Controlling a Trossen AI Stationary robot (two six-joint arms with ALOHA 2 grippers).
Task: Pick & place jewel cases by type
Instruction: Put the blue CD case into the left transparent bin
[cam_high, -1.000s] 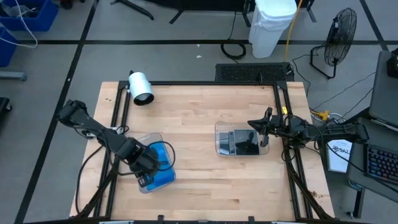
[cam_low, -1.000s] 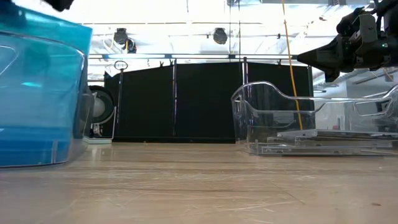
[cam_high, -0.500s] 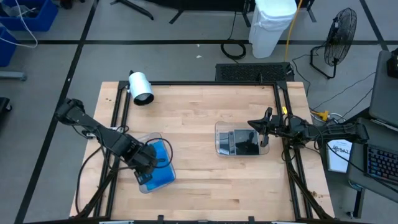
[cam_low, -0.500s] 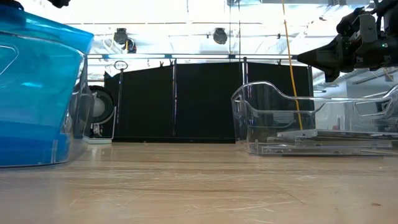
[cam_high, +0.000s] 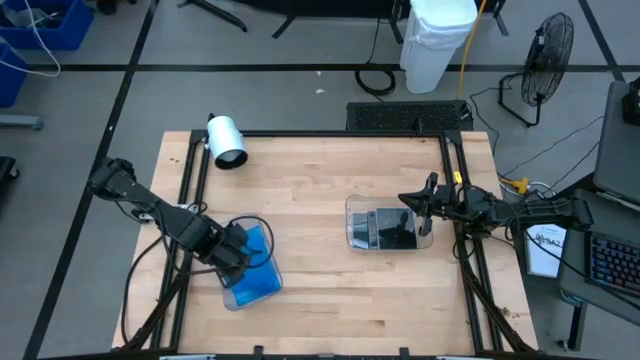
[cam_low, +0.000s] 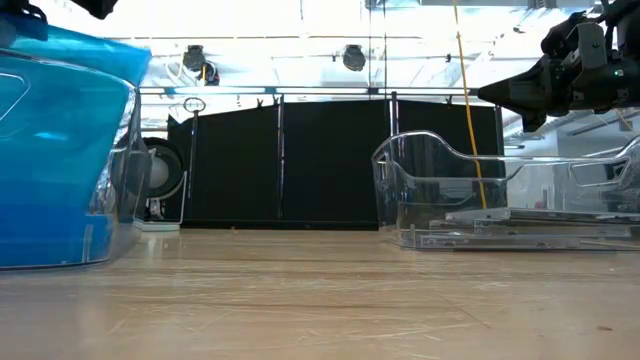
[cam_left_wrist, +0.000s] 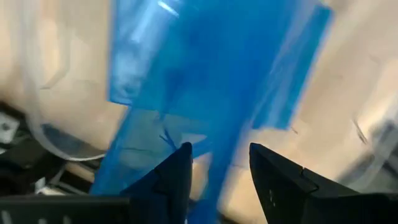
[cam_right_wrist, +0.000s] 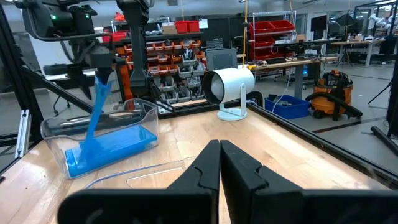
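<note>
My left gripper (cam_high: 238, 250) is part open around a bright blue jewel case (cam_high: 257, 262) over the clear rounded tray (cam_high: 228, 226) at the table's left near part. More blue cases (cam_right_wrist: 118, 146) lie flat in that tray. In the low view the blue case (cam_low: 60, 150) fills the left side. My right gripper (cam_high: 408, 200) hovers shut at the right edge of a second clear tray (cam_high: 352, 225), where dark translucent cases (cam_high: 392, 232) lie flat on the tray floor. My left gripper has its two fingers apart, letting go of the blue jewel case at its upper edge (cam_right_wrist: 101, 84), coming from above. The case stands slanting below the gripper. Its lower end (cam_right_wrist: 84, 155) reaches down into the tray, onto the blue cases there.
A white cylinder-shaped device (cam_high: 226, 140) stands near the table's far left corner. Black frame rails (cam_high: 190, 185) run along the left and right sides. Bare wood (cam_high: 310, 180) lies between the two trays.
My left gripper has moved a little toward the table's far edge. The blue case it is letting go of leans over more, while its lower end stays in the tray.
</note>
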